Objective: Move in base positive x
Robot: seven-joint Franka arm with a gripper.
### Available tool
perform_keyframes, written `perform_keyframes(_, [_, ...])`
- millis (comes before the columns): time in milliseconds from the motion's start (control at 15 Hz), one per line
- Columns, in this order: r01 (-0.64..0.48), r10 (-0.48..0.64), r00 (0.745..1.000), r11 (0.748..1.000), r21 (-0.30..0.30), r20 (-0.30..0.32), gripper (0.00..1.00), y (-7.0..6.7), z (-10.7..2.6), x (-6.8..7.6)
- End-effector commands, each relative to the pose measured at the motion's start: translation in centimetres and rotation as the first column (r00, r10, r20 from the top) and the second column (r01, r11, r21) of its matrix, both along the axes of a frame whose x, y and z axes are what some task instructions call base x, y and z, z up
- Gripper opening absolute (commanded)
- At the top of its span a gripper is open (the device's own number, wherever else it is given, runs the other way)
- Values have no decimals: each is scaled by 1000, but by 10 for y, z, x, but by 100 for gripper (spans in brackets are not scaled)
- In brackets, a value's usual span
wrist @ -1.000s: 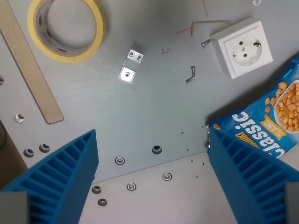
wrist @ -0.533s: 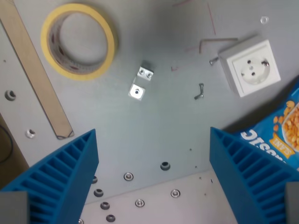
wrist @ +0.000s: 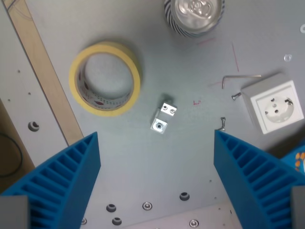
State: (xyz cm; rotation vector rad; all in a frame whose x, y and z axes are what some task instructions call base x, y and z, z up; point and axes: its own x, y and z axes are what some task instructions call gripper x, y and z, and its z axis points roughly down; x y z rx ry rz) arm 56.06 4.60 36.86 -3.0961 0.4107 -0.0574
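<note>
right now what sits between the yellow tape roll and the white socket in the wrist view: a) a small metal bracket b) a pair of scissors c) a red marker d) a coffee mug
a, a small metal bracket lies on the grey table, to the wrist view's right of the yellow tape roll and to the left of the white socket.

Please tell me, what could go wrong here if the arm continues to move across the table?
If the tool travels low, its open fingers might strike the tape roll or the metal bracket. The can at the top edge stands taller, so it could be knocked over.
</note>
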Motion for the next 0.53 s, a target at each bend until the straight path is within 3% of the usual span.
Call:
perform_keyframes(67, [14,-15,999,1000,-17,-46,100,6,4,18])
perform_keyframes(533, [14,-15,999,1000,-17,-46,100,13,0,56])
